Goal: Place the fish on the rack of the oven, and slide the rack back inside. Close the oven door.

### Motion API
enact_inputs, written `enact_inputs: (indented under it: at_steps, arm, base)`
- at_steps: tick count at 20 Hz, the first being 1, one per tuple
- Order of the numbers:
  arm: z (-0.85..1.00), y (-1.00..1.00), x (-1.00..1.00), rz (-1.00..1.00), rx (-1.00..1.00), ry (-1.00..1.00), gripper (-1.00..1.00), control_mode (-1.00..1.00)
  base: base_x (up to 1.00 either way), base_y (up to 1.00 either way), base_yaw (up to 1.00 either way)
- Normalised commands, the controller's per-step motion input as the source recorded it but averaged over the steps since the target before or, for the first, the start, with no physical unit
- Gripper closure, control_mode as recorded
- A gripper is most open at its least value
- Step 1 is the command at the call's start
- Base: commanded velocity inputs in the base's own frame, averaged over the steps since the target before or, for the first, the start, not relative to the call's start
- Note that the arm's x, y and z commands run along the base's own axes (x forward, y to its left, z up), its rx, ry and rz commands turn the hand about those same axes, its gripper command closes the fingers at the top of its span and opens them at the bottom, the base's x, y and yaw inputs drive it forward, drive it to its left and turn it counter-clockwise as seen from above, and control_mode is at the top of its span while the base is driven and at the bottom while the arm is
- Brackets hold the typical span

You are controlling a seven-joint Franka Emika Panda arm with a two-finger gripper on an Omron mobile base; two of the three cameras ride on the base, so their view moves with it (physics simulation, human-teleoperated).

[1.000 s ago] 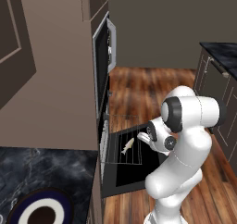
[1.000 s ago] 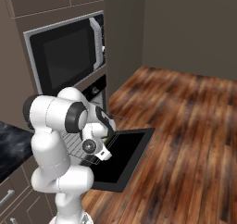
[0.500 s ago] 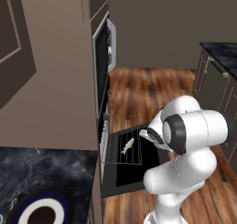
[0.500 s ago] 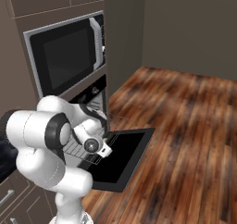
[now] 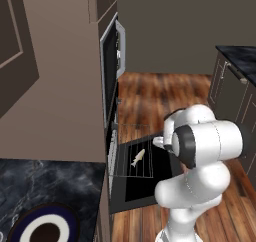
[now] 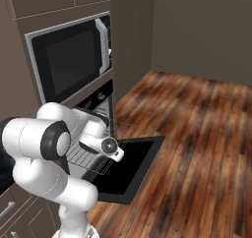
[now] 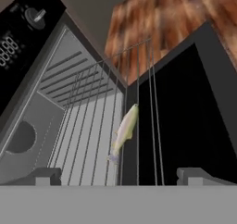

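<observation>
on the pulled-out rack [image 5: 131, 156], out in front of the oven [image 5: 111, 86], the fish [image 5: 138, 157] already lies loose on the wire bars, so the placing step looks done. still to do, by the look of it: the rack stands well out of the grey cavity, over the lowered oven door [image 5: 150, 178], and that door hangs fully open, so the slide-in and the closing remain. relative to the rack, the fish sits near the middle of the part that juts out over the door. its long axis seems to run roughly along the bars, from side to side of the rack; in the hand view the fish [image 7: 124, 131] shows its tail at the near end and its head away from the camera. the gripper [image 7: 118, 176] hangs above the fish with its jaws spread wide and nothing between them, clear of both fish and rack.
</observation>
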Motion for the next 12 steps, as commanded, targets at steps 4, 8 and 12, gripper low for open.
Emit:
enact_inputs:
  at_steps: [4,8,12]
  arm:
    - [-0.40,0.00,0.08,0.09,0.04,0.00,-1.00,-1.00]
    - [-0.46,0.00,0.08,0.09,0.07,-0.01,-1.00,-1.00]
    - [-0.47,0.00,0.06,0.10,0.08,-0.04,-1.00,-1.00]
  base:
    - [0.00,0.00,0.00]
    - [0.00,0.00,0.00]
    - [0.00,0.00,0.00]
